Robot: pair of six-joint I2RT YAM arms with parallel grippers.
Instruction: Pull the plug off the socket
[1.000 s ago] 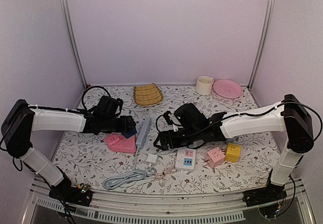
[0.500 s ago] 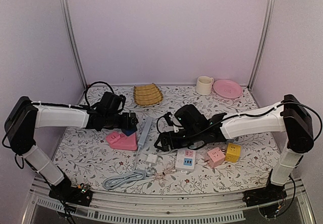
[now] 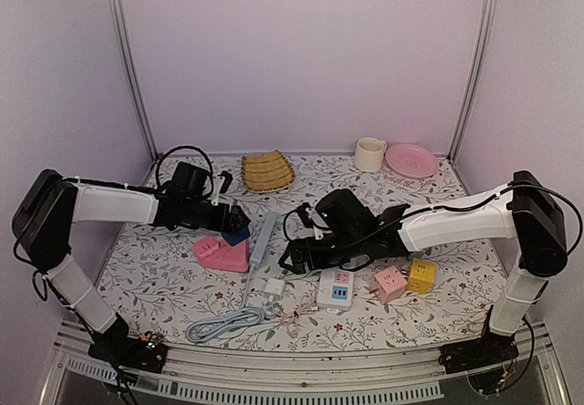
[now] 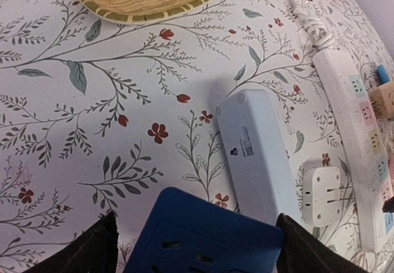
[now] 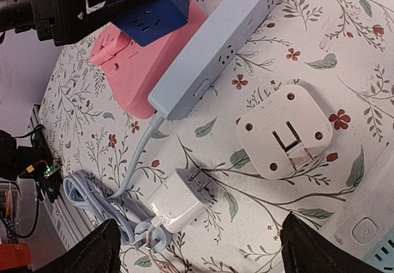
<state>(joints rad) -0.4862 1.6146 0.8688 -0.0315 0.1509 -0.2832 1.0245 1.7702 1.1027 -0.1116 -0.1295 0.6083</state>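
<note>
Right gripper [image 5: 198, 219] gapes wide, empty; left gripper [image 4: 196, 217] straddles a blue cube [image 4: 203, 236] without clamping it. The socket [image 4: 363, 138], the pink block under the blue cube, looks rigid, light and slide-prone; best pinned at a bare end.

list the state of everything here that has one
left gripper, wide around blue cube, grip unclear
right gripper, open, empty
white strip, flat, outlets in view empty
white plug, loose, prongs up
charger, unplugged, on its side
grey strip, no outlets in view
cup, upright
</note>
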